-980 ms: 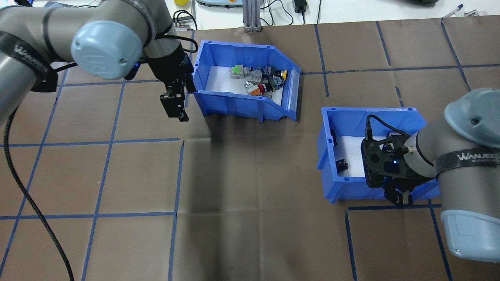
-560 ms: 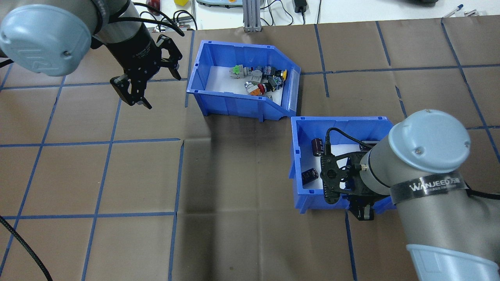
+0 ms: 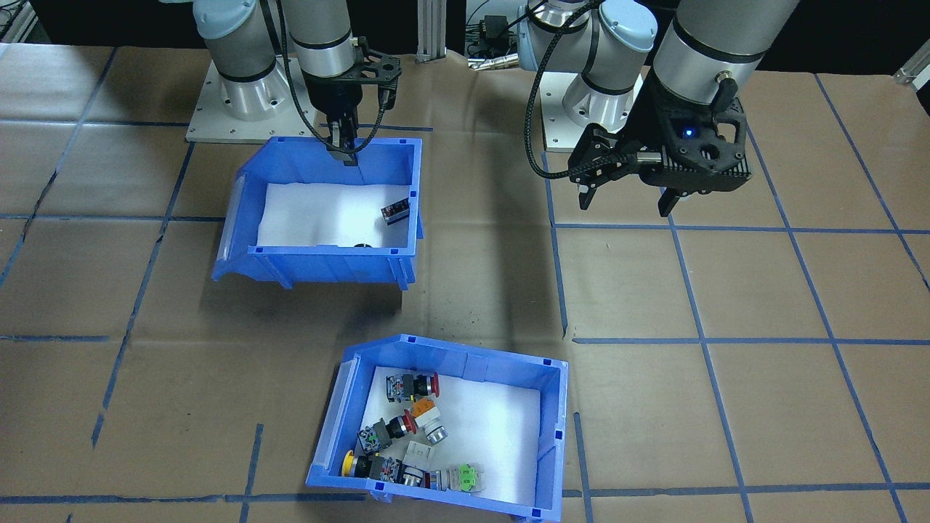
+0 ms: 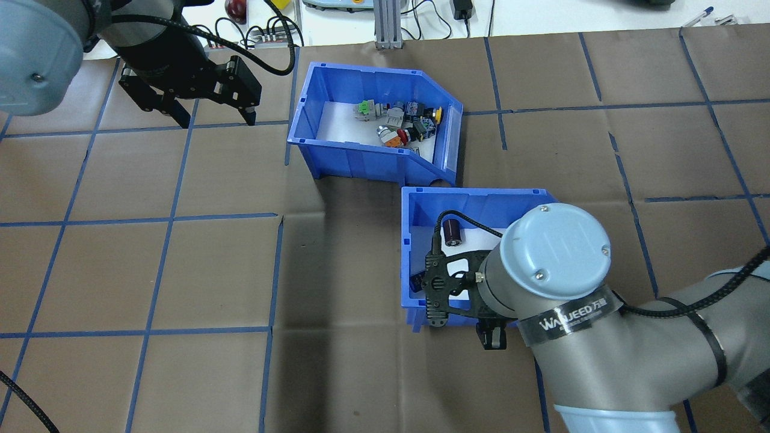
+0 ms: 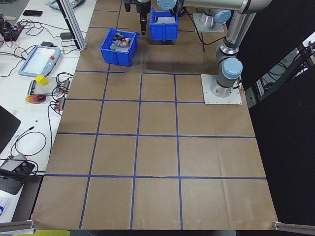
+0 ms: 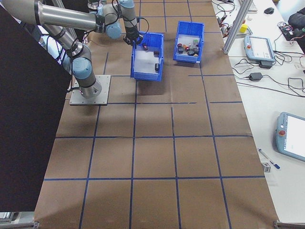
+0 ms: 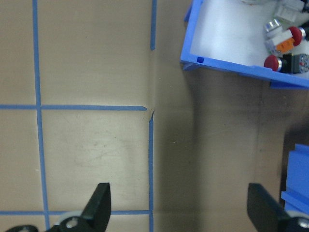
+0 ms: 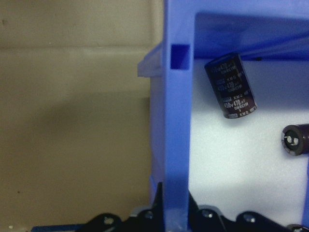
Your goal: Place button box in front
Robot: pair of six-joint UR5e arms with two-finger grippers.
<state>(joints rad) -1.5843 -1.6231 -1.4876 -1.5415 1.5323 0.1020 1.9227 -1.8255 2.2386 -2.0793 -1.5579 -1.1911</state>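
button box [image 4: 374,123] unlabelled; right arm's band [image 4: 570,314] reads "wanjeed".

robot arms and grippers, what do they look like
Both arms are grey metal tubes with pale blue joint caps and a black band lettered WANJEED. The left gripper and right gripper are black two-finger units on perforated black brackets, each fed by a black cable.
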